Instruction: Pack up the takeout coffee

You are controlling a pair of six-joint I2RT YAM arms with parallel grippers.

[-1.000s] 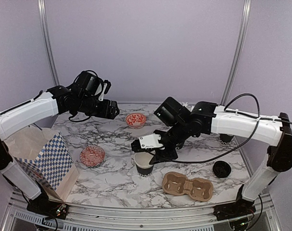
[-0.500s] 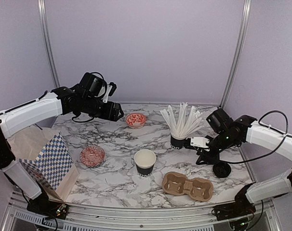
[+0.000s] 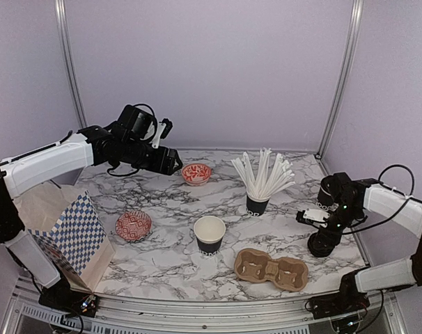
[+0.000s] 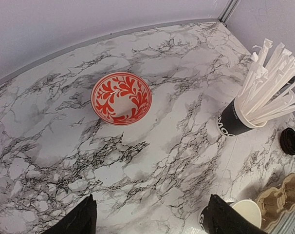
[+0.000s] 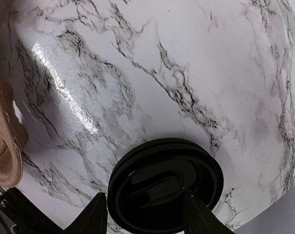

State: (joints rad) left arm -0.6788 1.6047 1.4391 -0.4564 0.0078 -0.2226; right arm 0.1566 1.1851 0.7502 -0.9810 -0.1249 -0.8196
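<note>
The marble table (image 3: 162, 257) is carrying a checkered bag (image 3: 75, 233) at its left edge and a pulp carrier (image 3: 271, 269) near the front. The open black cup (image 3: 209, 234) is standing unobstructed mid-table, well apart from the left gripper (image 3: 170, 163), which is gaping empty. The right gripper (image 5: 143, 195), fingers parted, is hovering over the black lid (image 5: 164, 187).

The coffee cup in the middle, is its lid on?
Off. The coffee cup stands upright, white inside showing. A black lid lies on the table, under the right gripper.
</note>
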